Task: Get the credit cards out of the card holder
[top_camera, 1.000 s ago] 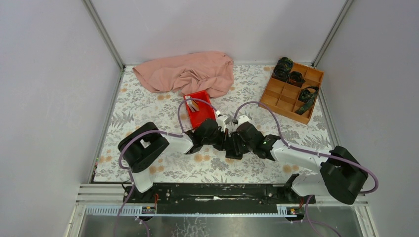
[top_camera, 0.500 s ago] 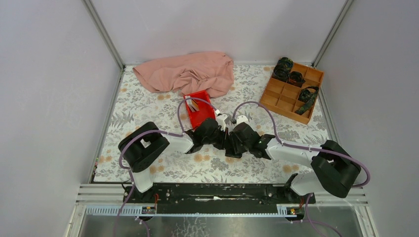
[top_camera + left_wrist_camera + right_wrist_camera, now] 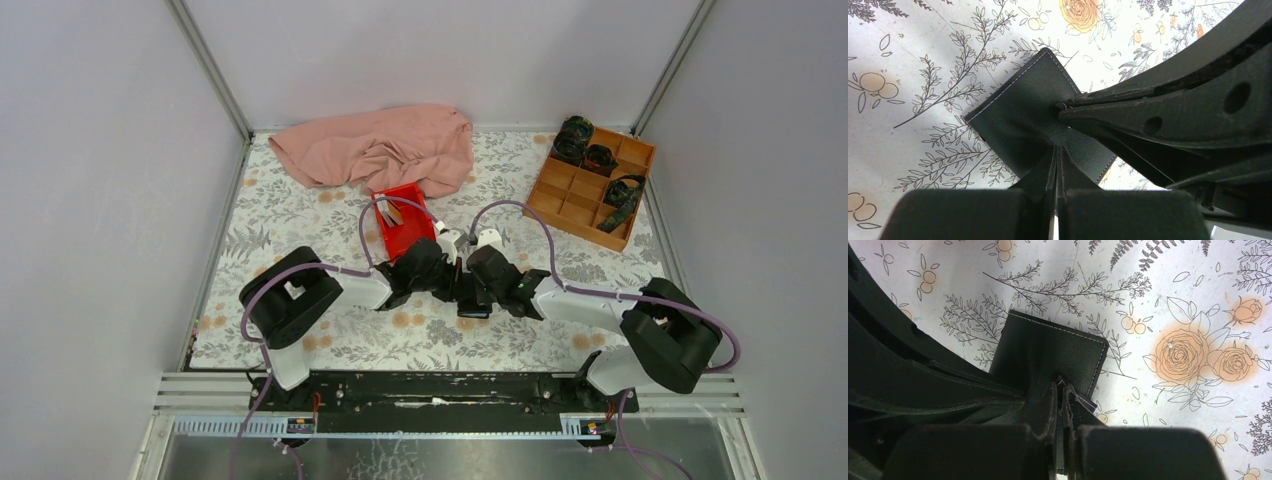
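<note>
At the near centre of the worktop [image 3: 300, 215], the left claw [image 3: 1056, 150] and right claw [image 3: 1060, 385] are both shut with their tips close together over the middle of the card holder [image 3: 1018, 117], probably to peel its black covers apart. The holder looks folded, and only a thin card edge shows. Just beyond at 11 o'clock sits a red tray [image 3: 405, 235], crowding the arms. Farther off lie a pink cloth [image 3: 380, 145] at 12 and a wooden box [image 3: 590, 185] at 2.
</note>
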{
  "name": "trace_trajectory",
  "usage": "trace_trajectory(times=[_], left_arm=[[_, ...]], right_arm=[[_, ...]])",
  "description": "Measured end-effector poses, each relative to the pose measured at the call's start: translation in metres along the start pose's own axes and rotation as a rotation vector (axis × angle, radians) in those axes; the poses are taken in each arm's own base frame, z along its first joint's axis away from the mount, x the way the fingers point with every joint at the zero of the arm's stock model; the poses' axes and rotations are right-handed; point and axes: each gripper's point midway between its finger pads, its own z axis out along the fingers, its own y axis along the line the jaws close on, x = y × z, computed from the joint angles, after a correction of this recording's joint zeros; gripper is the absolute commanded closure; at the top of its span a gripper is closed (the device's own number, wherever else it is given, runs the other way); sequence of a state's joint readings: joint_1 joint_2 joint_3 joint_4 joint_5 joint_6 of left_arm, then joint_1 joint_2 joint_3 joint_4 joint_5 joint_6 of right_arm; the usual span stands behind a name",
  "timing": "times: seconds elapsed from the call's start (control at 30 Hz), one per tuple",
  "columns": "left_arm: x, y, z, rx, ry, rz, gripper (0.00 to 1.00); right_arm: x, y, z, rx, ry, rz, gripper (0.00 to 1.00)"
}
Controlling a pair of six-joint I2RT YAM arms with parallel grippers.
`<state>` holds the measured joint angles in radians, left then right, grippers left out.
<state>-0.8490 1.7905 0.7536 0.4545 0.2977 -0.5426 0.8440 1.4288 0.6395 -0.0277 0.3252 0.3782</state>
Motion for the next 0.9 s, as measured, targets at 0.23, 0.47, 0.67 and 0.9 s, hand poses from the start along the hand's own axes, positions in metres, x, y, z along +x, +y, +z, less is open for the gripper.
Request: trace_trajectory(times=[0.23, 0.47, 0.67, 0.9], left_arm=[[0.000, 0.000, 0.000, -0.002, 0.000, -0.001, 1.00], [0.000, 0.000, 0.000, -0.003, 0.003, -0.002, 1.00], [0.000, 0.000, 0.000, -0.003, 0.003, -0.002, 1.00], [0.000, 0.000, 0.000, -0.003, 0.003, -0.002, 1.00]], right_arm=[[-0.001, 0.000, -0.001, -0.003, -0.008, 0.019, 1.00], [0.003, -0.004, -0.008, -0.010, -0.023, 0.056, 1.00], [0.011, -0.019, -0.012, 0.023, -0.016, 0.106, 1.00], [0.019, -0.044, -0.016, 0.108, -0.001, 0.179, 0.56]])
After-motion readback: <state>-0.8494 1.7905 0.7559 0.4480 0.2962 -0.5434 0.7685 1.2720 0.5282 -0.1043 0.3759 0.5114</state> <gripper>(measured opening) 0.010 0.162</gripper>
